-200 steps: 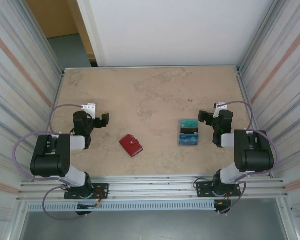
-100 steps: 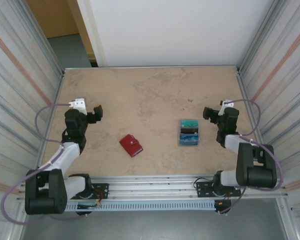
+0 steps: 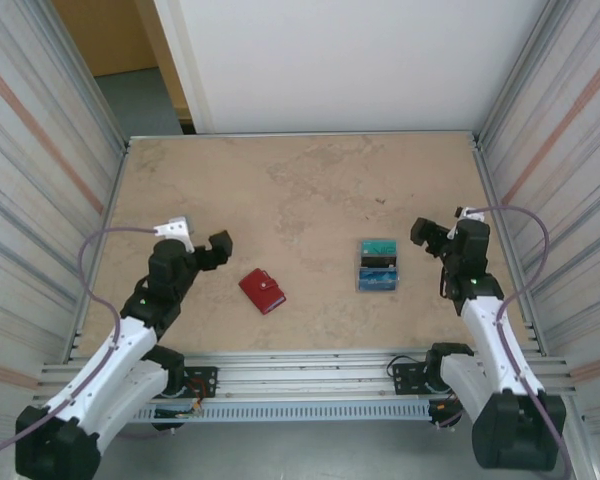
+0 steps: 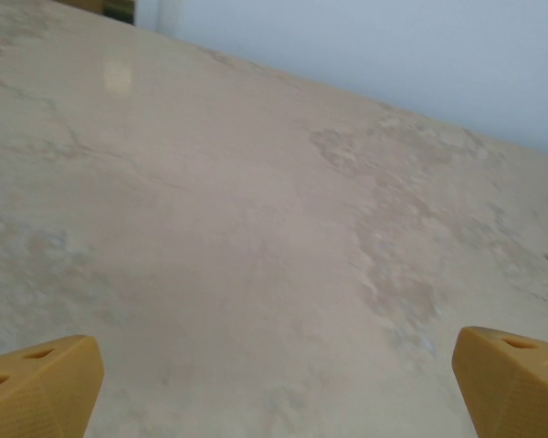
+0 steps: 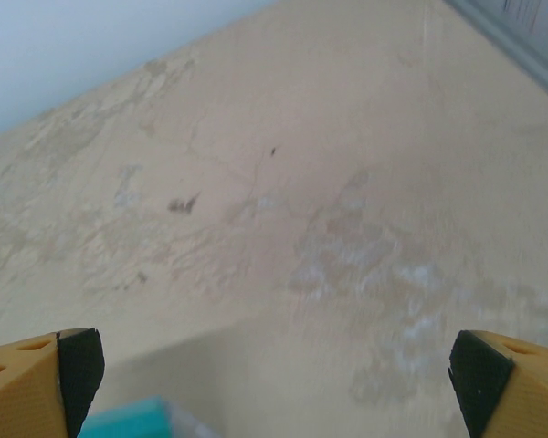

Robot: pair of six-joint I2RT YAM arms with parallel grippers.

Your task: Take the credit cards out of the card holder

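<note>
The red card holder (image 3: pixel 263 290) lies shut on the table, left of centre. Credit cards, teal, black and blue, lie one behind the other right of centre. A teal card corner (image 5: pixel 128 422) peeks in at the bottom of the right wrist view. My left gripper (image 3: pixel 216 250) hovers up-left of the card holder, its orange fingertips (image 4: pixel 36 383) wide apart with nothing between. My right gripper (image 3: pixel 425 235) hangs just right of the cards, fingertips (image 5: pixel 493 383) spread and empty.
The beige stone-patterned table (image 3: pixel 310 190) is fenced by ribbed metal walls (image 3: pixel 40 180) on both sides and a white panel (image 3: pixel 340 60) at the back. A metal rail (image 3: pixel 300 375) runs along the near edge by the arm bases.
Both arms have risen, their elbows swinging back past the near edge. The left gripper has shifted right toward the card holder. The right gripper has stayed near the cards. Card holder and cards have not moved.
</note>
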